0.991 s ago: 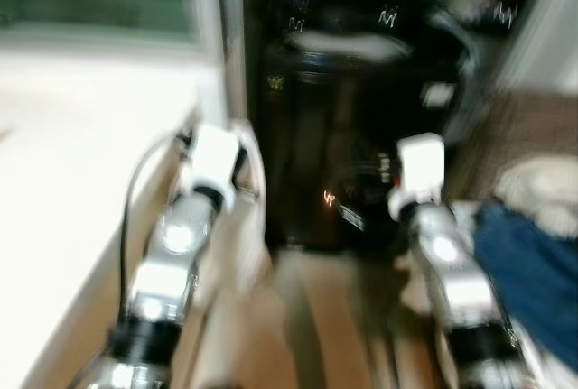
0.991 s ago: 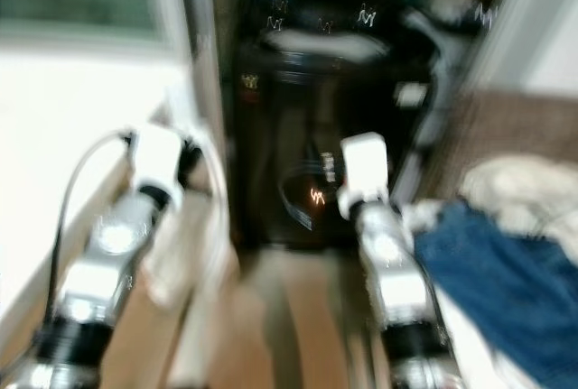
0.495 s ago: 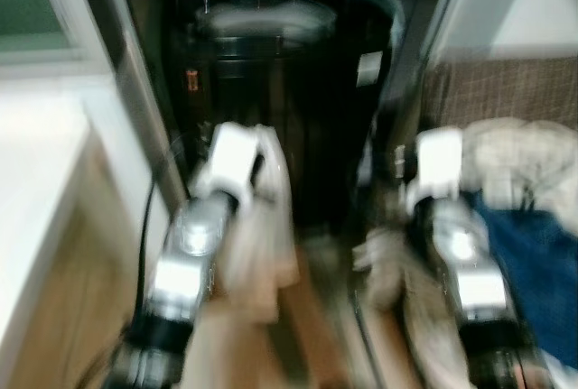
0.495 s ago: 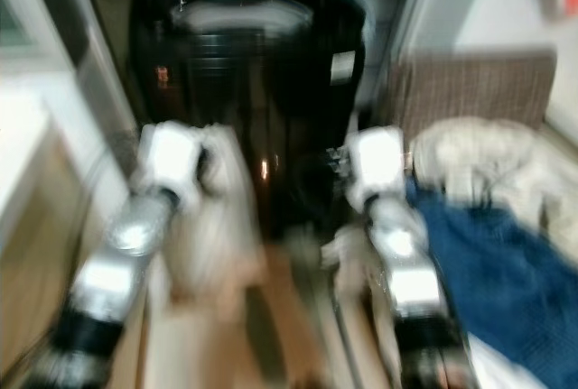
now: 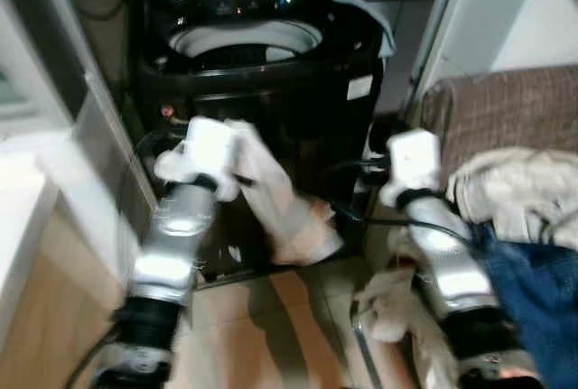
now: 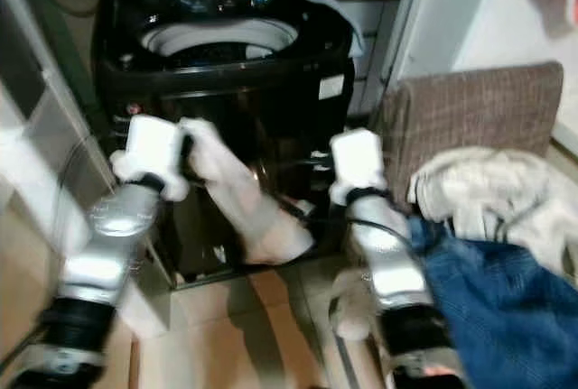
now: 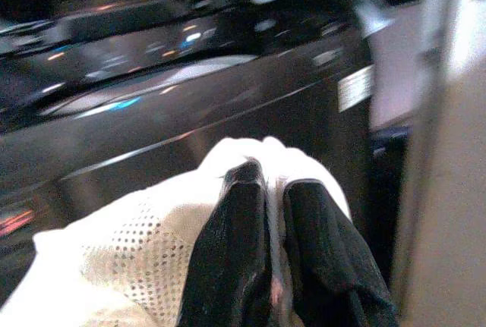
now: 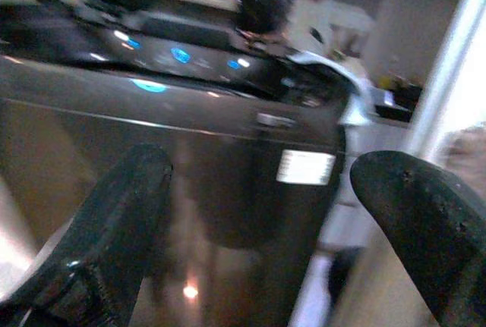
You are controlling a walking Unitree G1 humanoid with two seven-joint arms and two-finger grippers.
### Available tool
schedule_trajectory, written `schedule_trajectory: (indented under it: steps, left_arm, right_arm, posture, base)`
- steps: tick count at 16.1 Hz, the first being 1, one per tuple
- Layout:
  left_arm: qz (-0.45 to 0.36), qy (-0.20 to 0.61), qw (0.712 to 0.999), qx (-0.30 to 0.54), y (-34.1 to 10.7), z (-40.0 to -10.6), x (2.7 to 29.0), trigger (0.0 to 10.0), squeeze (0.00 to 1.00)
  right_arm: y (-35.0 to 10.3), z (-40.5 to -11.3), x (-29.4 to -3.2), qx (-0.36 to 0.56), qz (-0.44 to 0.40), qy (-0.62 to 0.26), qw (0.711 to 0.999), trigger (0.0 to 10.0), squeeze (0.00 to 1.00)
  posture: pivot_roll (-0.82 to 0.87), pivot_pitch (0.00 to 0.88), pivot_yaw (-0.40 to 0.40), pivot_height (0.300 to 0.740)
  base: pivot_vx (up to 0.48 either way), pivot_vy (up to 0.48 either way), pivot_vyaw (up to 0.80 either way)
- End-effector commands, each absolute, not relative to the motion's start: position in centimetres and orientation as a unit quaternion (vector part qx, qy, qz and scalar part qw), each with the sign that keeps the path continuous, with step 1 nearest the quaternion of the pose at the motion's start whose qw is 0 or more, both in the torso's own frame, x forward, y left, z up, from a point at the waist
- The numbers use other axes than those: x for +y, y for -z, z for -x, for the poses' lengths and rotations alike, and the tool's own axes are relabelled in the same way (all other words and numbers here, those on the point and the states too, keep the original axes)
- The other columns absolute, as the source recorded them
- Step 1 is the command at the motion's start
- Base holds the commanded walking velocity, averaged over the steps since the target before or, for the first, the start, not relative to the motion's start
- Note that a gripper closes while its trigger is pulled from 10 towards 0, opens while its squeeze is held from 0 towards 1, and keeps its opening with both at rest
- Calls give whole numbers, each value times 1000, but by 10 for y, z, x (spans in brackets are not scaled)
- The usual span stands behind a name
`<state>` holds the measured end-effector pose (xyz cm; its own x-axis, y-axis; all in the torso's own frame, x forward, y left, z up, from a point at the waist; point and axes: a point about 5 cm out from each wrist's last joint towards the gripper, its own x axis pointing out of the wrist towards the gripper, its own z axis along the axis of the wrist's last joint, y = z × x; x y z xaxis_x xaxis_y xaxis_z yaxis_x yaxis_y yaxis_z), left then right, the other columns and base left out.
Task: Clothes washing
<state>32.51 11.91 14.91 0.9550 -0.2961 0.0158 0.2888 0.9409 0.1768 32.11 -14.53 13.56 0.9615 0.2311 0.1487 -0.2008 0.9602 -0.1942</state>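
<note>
A pale mesh garment (image 7: 144, 247) is being pinched between the pressed-together fingers (image 7: 231, 266) of the left end effector (image 7: 275, 190) and is being carried toward the black top-loading washing machine (image 5: 271, 91). The cloth is hanging down from that end effector (image 5: 237, 150) in a long fold, just in front of the machine's dark front panel.

Compared with a second ago, the machine is being seen from higher and more squarely: its open white tub rim (image 5: 244, 39) is now being shown ahead of and above both end effectors, where earlier mostly the blurred front panel was being shown. The garment, barely made out then, is now being seen clearly in the left grip. This shift is being read largely as camera motion as the robot closes in and steadies.

The right end effector (image 8: 262, 190) is being held spread wide and empty, level with the left one and facing the machine's front. Beside the right arm, a heap of laundry, blue (image 6: 506, 308) and cream (image 6: 488, 190), is lying against a brown chair (image 6: 470, 109).

The loading step is judged to be near: the garment is yet to be lifted over the rim.
</note>
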Motion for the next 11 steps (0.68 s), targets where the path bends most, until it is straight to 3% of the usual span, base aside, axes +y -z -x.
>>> schedule_trajectory:
  steps: [1,7,11]
  left_arm:
    - [-103,135,984,-54,-169,-329,128,0,0]
    - [-91,110,986,-88,-195,-333,128,0,0]
    - [-138,125,952,-242,-313,-341,140,0,0]
  right_arm:
    - [-147,-325,-138,-108,86,-118,983,10000,0]
    - [-159,-327,-135,-129,82,-125,980,10000,0]
    - [-228,-330,-134,-250,81,-121,957,10000,0]
  posture:
    - [-54,0,3,740]
    - [-53,0,3,740]
    - [-51,0,-3,740]
  base:
    - [480,0,0]
    - [480,0,0]
    - [480,0,0]
